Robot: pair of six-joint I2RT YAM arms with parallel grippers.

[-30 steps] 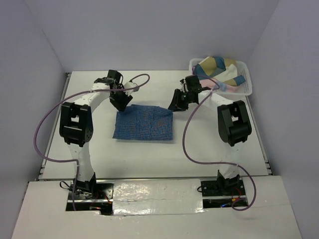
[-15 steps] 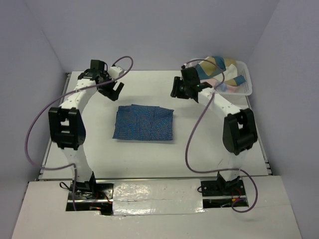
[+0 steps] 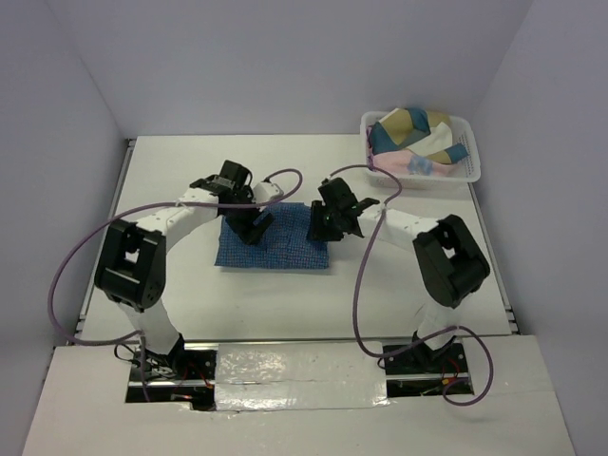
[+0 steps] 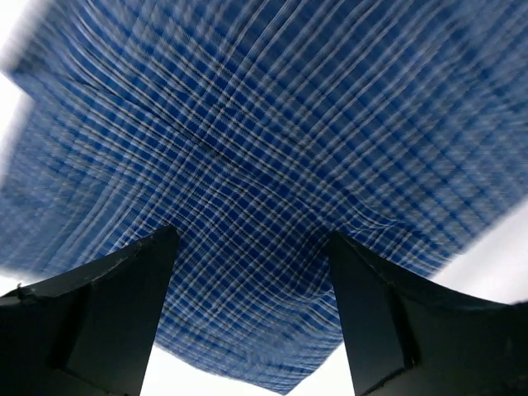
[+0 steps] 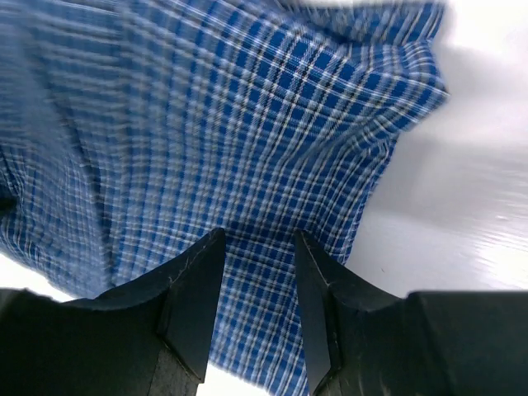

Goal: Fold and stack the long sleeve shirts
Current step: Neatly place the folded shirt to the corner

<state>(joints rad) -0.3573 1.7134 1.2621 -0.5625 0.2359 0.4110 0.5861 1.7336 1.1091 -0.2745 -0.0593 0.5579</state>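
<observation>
A blue fine-checked shirt point(image 3: 280, 249) lies folded into a flat rectangle in the middle of the white table. My left gripper point(image 3: 250, 229) is down over its far left part. In the left wrist view the left gripper point(image 4: 250, 239) is wide open, with the checked cloth point(image 4: 272, 124) lying flat under it. My right gripper point(image 3: 329, 226) is down over the middle of the shirt's right edge. In the right wrist view the right gripper point(image 5: 258, 238) is open with a narrower gap, over the cloth point(image 5: 247, 124) just inside its right edge. Neither gripper pinches the cloth.
A white basket point(image 3: 475, 169) stands at the far right corner with bunched garments point(image 3: 413, 133) in tan, teal and pink. White table point(image 3: 408, 285) surrounds the shirt. Purple cables loop beside both arms. Walls close in the left, back and right.
Both arms swung in from the far side of the table and came over the folded shirt's far edge, left at the left part, right at the right edge. The shirt has not moved.
</observation>
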